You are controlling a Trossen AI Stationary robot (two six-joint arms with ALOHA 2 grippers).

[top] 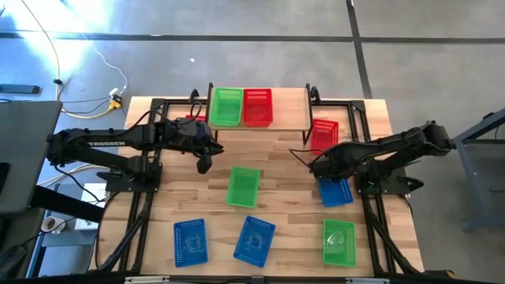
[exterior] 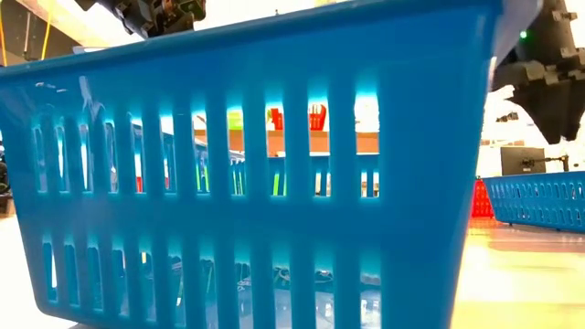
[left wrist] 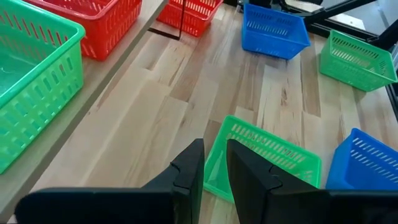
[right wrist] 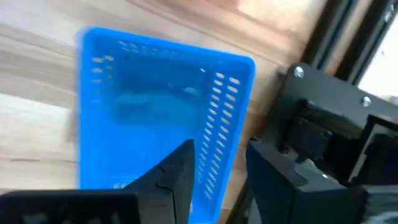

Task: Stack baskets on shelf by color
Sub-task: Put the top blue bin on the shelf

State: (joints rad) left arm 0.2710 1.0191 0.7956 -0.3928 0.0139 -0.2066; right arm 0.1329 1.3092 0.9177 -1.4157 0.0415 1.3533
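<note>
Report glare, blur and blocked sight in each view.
High view: sun glare whitens the floor at upper left; the table is evenly lit. Low view: a blue basket close to the lens blocks nearly everything, backlit through its slots. Right wrist view: the blue basket is motion-blurred. Left wrist view: sharp, no glare.

Robotics lab: concrete floor (top: 237, 63) w/ loose cables (top: 87, 55), arms on framed wood table (top: 288, 158).

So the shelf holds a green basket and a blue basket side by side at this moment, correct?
Not quite. The shelf holds a green basket and a red basket side by side, not a blue one; the high view shows it.
</note>
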